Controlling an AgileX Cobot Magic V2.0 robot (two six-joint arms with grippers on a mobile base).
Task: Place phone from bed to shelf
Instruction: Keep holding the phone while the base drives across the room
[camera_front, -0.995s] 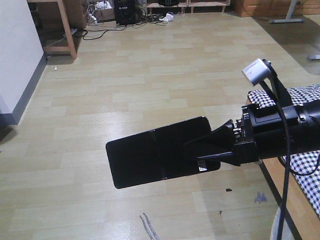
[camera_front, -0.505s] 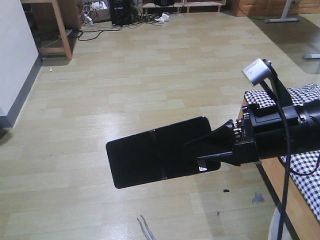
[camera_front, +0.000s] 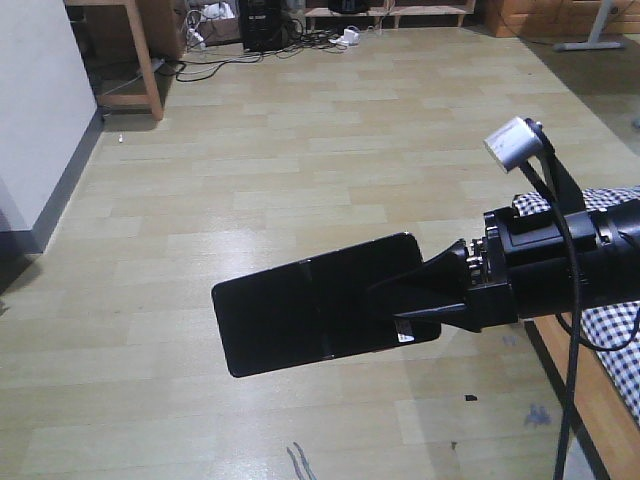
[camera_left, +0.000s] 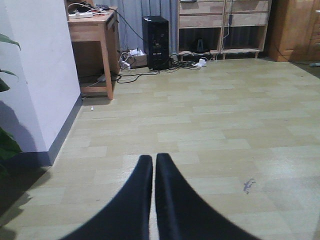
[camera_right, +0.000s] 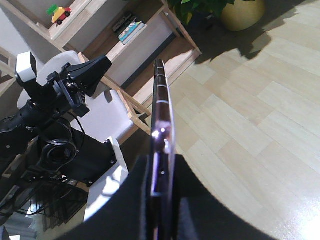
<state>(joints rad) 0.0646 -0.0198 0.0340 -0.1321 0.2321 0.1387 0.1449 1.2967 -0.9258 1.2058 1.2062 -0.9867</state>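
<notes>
My right gripper (camera_front: 388, 306) is shut on the phone (camera_front: 300, 315), a glossy black slab held out flat above the wood floor. From the right wrist the phone (camera_right: 161, 100) shows edge-on, its pinkish rim clamped between the two black fingers of the gripper (camera_right: 161, 159). The left gripper (camera_left: 154, 162) is shut with nothing in it, hovering over bare floor. A strip of the bed's checked fabric (camera_front: 622, 330) and its wooden side (camera_front: 590, 400) show at the right edge. The pale wooden shelf unit (camera_right: 165, 20) with cubbies stands beyond the phone in the right wrist view.
A wooden desk (camera_left: 92, 30), black PC tower (camera_left: 157, 40) and floor cables (camera_front: 250, 50) lie at the far end. A white wall (camera_front: 40, 110) runs along the left. A yellow plant pot (camera_right: 242, 12) stands by the shelf unit. The left arm (camera_right: 75, 85) is beyond the phone in the right wrist view.
The floor and desk leg have slid right in the front view and less of the bed shows. The phone stays clamped the same way in the right gripper.
</notes>
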